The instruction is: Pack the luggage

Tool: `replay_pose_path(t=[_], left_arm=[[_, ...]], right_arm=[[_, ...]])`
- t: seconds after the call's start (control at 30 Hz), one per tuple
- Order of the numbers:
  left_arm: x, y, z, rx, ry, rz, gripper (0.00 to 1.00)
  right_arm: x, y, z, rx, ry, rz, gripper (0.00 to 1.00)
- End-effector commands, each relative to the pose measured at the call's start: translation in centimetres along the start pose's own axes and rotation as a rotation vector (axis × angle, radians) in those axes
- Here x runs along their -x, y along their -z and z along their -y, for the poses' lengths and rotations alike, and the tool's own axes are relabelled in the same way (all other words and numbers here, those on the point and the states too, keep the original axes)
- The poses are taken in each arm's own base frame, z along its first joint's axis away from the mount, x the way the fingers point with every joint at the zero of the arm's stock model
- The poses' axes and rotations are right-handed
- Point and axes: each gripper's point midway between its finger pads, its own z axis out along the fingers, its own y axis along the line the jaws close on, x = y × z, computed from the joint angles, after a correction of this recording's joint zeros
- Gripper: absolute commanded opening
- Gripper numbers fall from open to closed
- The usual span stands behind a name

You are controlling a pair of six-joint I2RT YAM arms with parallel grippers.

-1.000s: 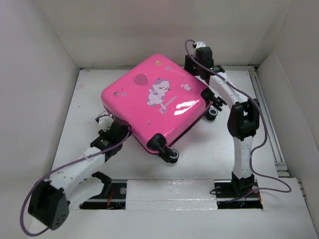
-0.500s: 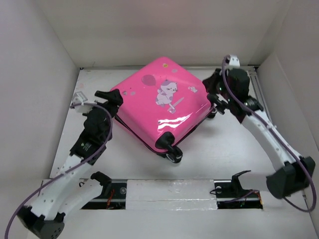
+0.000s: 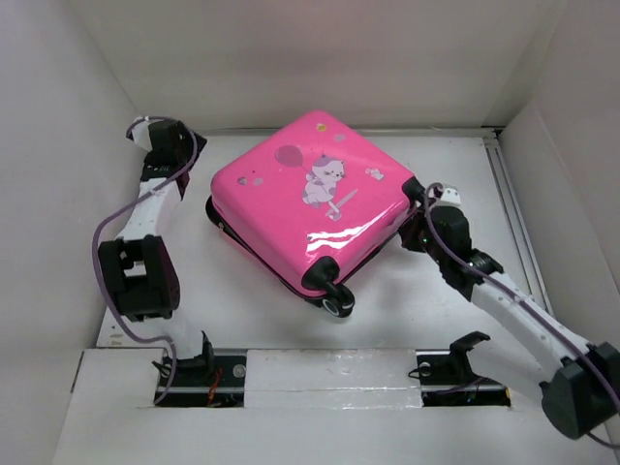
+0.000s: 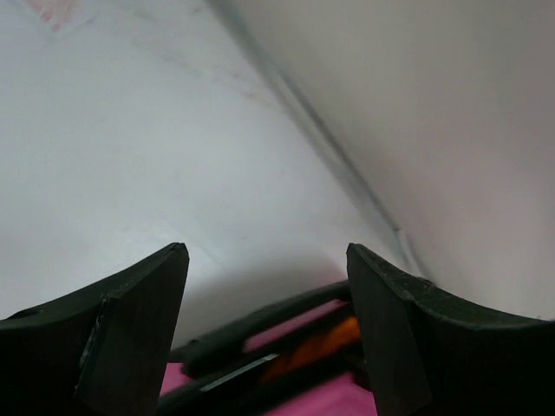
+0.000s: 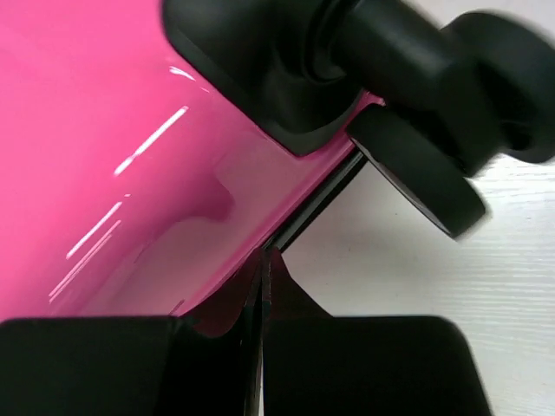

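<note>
The luggage is a glossy hot-pink hard-shell suitcase with a cartoon animal print. It lies flat and closed in the middle of the white table, one corner toward the back wall. My left gripper hangs open by its back left corner. In the left wrist view my left gripper has nothing between its fingers, with the luggage's black seam just below. My right gripper is shut, its tips against the dark seam on the luggage's right side, beside a black wheel.
White walls close in the table on the left, back and right. A metal rail runs along the right edge. Another black wheel sticks out at the suitcase's front corner. A white board lies between the arm bases.
My left arm swung from the suitcase's front left up to its back left corner. My right arm came down from the back right to the right side and shut. The suitcase shifted slightly to the right.
</note>
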Motion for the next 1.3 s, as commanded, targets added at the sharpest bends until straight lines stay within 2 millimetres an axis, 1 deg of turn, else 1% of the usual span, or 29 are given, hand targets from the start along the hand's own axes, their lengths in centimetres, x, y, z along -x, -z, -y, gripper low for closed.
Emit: replay_pose_path(t=[0.0,0.07,0.13,0.17,0.2,0.3,0.37,0.4,0.43,0.47,0.5,0.57,0.6,0.63,0.7,0.73,0.77,0.83,0.87,0.9,1.0,1.03,1.07,1.1,1.13,1.17,1.2,1.23,1.27], left_arm=[[-2.6,-0.8,-0.8,-0.010,-0.025,-0.154,0.69],[-5.4,-1.5,-2.6,-0.013,0.012,-0.202,0.68],[-7.7,-1.4,-3.9,-0.016,0.051,-0.251,0.66],[-8.4,-1.5,-4.7,-0.010,0.071,-0.254,0.65],[-11.0,-0.7,-6.8,0.023,0.096,-0.291,0.65],[-13.8,1.6,-9.3,0.033,0.107,-0.291,0.65],[-14.4,3.1,-9.7,0.018,0.111,-0.284,0.64],[-15.4,3.9,-9.8,0.007,0.102,-0.298,0.64],[-16.9,4.9,-11.3,0.016,0.094,-0.318,0.64],[-17.5,5.7,-11.5,0.012,0.086,-0.330,0.64],[-18.1,7.0,-10.8,-0.021,0.074,-0.342,0.64],[-20.2,9.1,-12.1,-0.014,0.067,-0.385,0.63],[-20.7,10.8,-10.7,-0.065,0.057,-0.379,0.63],[-21.4,11.9,-10.5,-0.081,0.066,-0.385,0.63],[-22.8,14.1,-11.9,-0.043,0.048,-0.390,0.63],[-23.3,16.4,-9.9,-0.126,0.048,-0.399,0.63],[-23.9,17.5,-10.9,-0.097,0.055,-0.416,0.62],[-22.9,19.9,-9.1,-0.180,0.063,-0.375,0.62],[-22.4,20.3,-9.3,-0.177,0.056,-0.352,0.62],[-21.6,20.8,-9.4,-0.170,0.010,-0.332,0.69],[-15.9,21.3,-8.8,-0.115,-0.014,-0.147,0.77],[-14.3,21.5,-8.4,-0.102,-0.005,-0.096,0.86],[-10.9,22.0,-6.9,-0.121,0.046,0.008,0.88],[-10.4,22.1,-7.1,-0.120,0.031,0.030,0.88],[-8.6,22.5,-4.9,-0.182,0.083,0.078,0.88],[-7.7,22.9,-3.7,-0.220,0.088,0.103,0.88],[-6.8,22.8,-2.7,-0.243,0.092,0.131,0.88],[-4.7,23.3,-0.1,-0.306,0.142,0.181,0.88],[-4.0,23.0,0.9,-0.307,0.149,0.190,0.88]], right_arm=[[1.9,-2.2,-2.5,0.055,-0.005,0.036,0.00],[4.1,-3.3,-4.1,0.072,-0.010,0.063,0.00],[3.5,-6.1,-5.6,0.115,0.029,0.010,0.00],[5.6,-6.7,-7.7,0.153,0.027,0.034,0.00],[4.1,-9.1,-7.8,0.146,0.049,-0.027,0.00],[6.0,-11.9,-12.1,0.240,0.066,-0.034,0.00],[3.6,-14.8,-14.2,0.315,0.100,-0.131,0.00],[6.2,-15.5,-16.3,0.354,0.098,-0.094,0.00],[4.9,-17.7,-16.1,0.331,0.111,-0.134,0.00],[4.3,-18.1,-16.5,0.318,0.127,-0.179,0.00],[7.5,-18.2,-18.5,0.346,0.135,-0.128,0.00],[7.0,-19.5,-18.4,0.324,0.176,-0.169,0.00],[7.3,-19.6,-18.7,0.328,0.194,-0.182,0.00],[11.0,-19.2,-19.9,0.337,0.202,-0.120,0.00],[12.4,-19.2,-18.8,0.285,0.225,-0.130,0.12],[14.7,-18.9,-18.1,0.263,0.228,-0.087,0.20],[15.6,-18.5,-17.5,0.253,0.222,-0.077,0.33],[19.4,-15.9,-16.0,0.232,0.212,0.008,0.47],[18.3,-15.8,-14.2,0.205,0.207,-0.013,0.51],[20.7,-12.8,-14.2,0.219,0.201,0.056,0.62],[19.9,-10.5,-11.5,0.201,0.179,0.072,0.66],[22.2,-7.0,-11.7,0.226,0.156,0.164,0.66],[20.4,-4.8,-10.8,0.228,0.116,0.158,0.59],[17.9,-6.2,-9.2,0.193,0.114,0.117,0.59],[18.5,-2.9,-9.6,0.228,0.065,0.180,0.35],[18.4,-2.1,-9.3,0.243,0.040,0.235,0.24],[13.8,-3.0,-6.9,0.183,0.011,0.176,0.12],[12.4,-2.4,-6.3,0.173,-0.016,0.177,0.00],[12.1,-1.0,-5.7,0.171,-0.033,0.207,0.00]])
